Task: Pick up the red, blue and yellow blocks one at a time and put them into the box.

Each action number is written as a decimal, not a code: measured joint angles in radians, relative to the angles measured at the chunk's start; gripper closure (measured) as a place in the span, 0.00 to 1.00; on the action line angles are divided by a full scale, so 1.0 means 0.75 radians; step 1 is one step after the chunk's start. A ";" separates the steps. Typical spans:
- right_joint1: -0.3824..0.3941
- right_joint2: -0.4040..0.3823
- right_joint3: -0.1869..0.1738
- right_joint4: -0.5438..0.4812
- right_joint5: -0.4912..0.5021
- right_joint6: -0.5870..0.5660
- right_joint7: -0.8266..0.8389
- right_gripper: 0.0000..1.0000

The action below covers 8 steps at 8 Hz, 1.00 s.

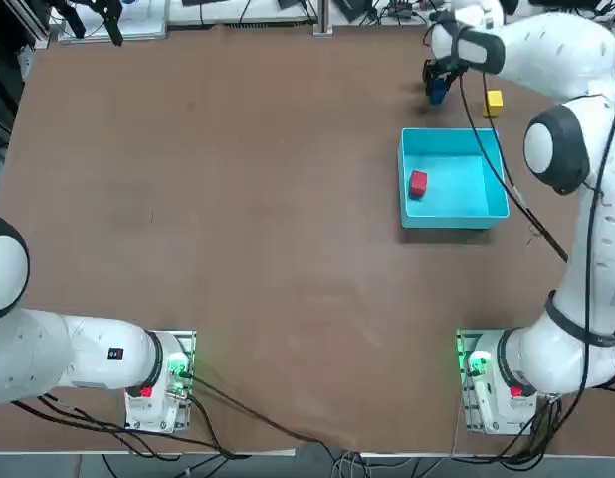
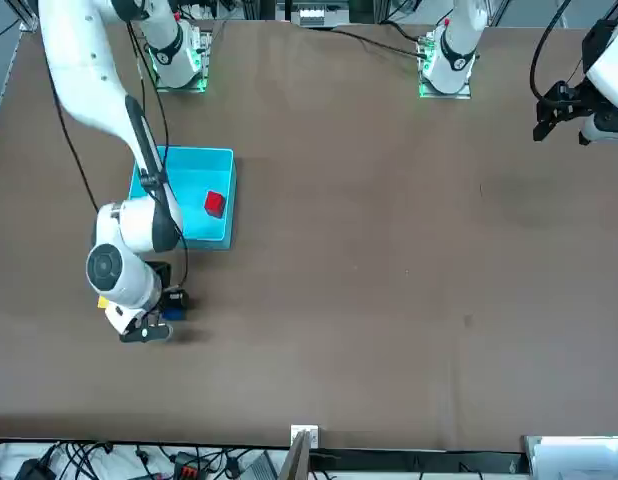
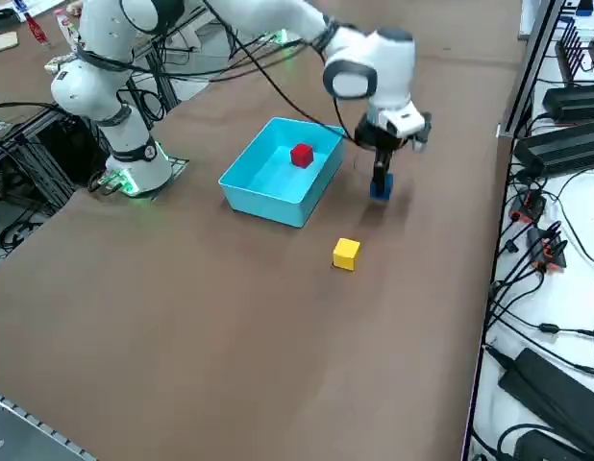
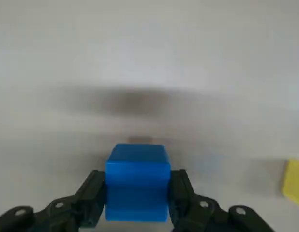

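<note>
Overhead, facing front and raised right-side views share the box (image 1: 499, 211); the wrist camera sits close behind its claw (image 4: 138, 193).

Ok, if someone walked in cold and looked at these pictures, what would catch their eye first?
Probably the right gripper at the far side of the table beyond the box, its fingers closed on the blue block. Next, the red block already lying inside the light blue box. Then the yellow block, alone on the table beside the gripper, outside the box.
</note>
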 joint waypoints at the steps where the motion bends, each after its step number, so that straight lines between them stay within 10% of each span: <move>1: 0.014 -0.090 0.003 0.005 0.003 -0.166 0.000 0.32; 4: 0.062 -0.399 0.011 -0.199 0.021 -0.381 0.001 0.32; 8: 0.072 -0.692 0.008 -0.825 0.021 -0.064 0.002 0.32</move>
